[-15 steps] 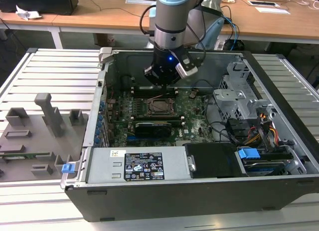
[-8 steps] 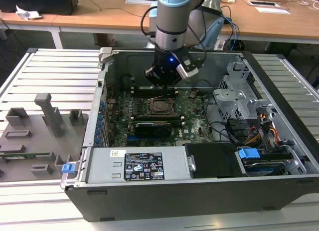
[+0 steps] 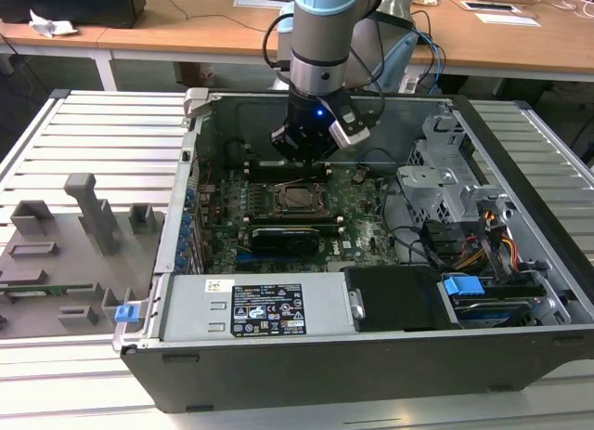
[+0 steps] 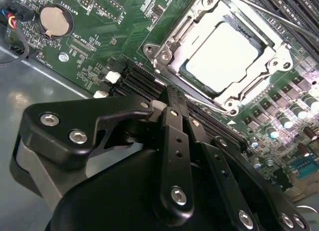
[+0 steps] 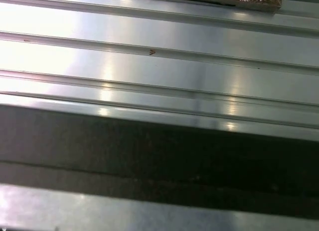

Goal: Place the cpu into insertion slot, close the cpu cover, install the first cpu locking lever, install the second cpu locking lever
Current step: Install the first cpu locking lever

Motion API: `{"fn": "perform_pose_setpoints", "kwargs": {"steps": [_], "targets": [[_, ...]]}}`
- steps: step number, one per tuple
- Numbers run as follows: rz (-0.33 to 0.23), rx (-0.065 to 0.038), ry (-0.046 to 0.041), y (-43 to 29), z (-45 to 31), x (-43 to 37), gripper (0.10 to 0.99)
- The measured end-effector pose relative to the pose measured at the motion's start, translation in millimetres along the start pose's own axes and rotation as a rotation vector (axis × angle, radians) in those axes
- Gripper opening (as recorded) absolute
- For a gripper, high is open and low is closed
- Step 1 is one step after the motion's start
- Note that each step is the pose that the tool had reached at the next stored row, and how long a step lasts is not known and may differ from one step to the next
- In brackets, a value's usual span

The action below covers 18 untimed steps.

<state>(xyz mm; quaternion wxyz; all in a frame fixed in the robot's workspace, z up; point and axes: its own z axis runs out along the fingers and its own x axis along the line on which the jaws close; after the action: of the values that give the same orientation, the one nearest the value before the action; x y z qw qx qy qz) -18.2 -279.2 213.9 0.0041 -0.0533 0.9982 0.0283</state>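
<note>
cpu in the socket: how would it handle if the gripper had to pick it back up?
Probably stiff: the cpu is a flat square with a metal top. Likely slippery, since that top shines smooth in the second wrist view. Hard to grasp, I'd guess: it lies inside the cpu cover, leaving little edge exposed to the gripper beside it.

White labels on power supply (image 3: 264, 309) carry print, seemingly too small to read.
</note>
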Motion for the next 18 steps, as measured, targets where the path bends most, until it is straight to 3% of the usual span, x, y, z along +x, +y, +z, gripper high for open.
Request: {"fn": "perform_pose_setpoints", "kwargs": {"steps": [18], "targets": [[0.000,0.007,0.0008,-0.6,7.5,-1.8,0.106]]}}
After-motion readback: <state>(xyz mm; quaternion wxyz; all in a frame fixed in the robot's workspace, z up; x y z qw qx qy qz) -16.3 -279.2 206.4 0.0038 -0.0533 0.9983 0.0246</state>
